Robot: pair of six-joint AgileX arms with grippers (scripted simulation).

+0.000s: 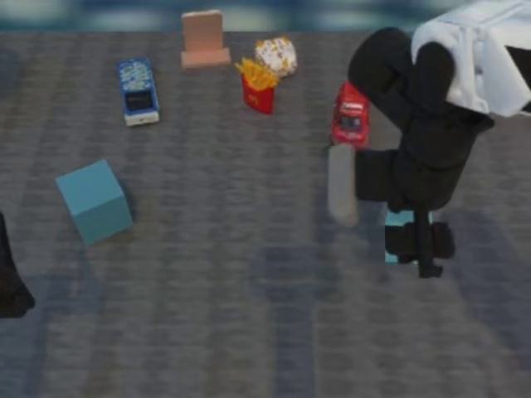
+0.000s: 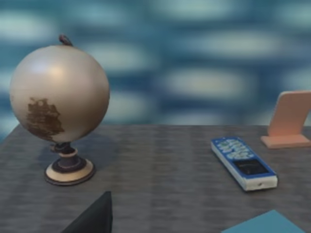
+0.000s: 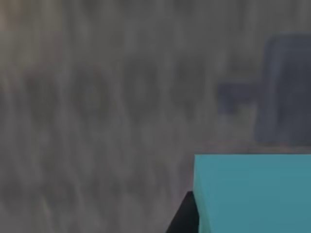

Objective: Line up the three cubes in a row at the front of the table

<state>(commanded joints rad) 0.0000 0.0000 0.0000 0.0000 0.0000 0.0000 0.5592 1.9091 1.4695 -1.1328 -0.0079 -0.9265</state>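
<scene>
The small light turquoise cube is found right of the bench's middle, directly beneath the right gripper, which is lowered over it. In the top view only a strip of the cube shows past the dark fingers. In the right wrist view the cube fills the near corner with a dark finger against its side, so the fingers appear to be closed on it, though whether it is lifted off the bench cannot be told.

The large blue-teal cube is seen standing on the left half of the bench, turned askew and well apart from the small one. A corner of it is caught in the left wrist view. A third cube is not seen.

No row is formed: the two cubes seen are well apart on the bench, and the front strip holds neither of them. The work is judged to be at its first placement, with the cubes left to be set down and lined up.

The left gripper is parked at the left edge, with nothing in it; its opening cannot be told. Farther back are a blue remote, a tan upright block, a carton of fries and a popcorn-like snack. A globe is shown only in the left wrist view.
</scene>
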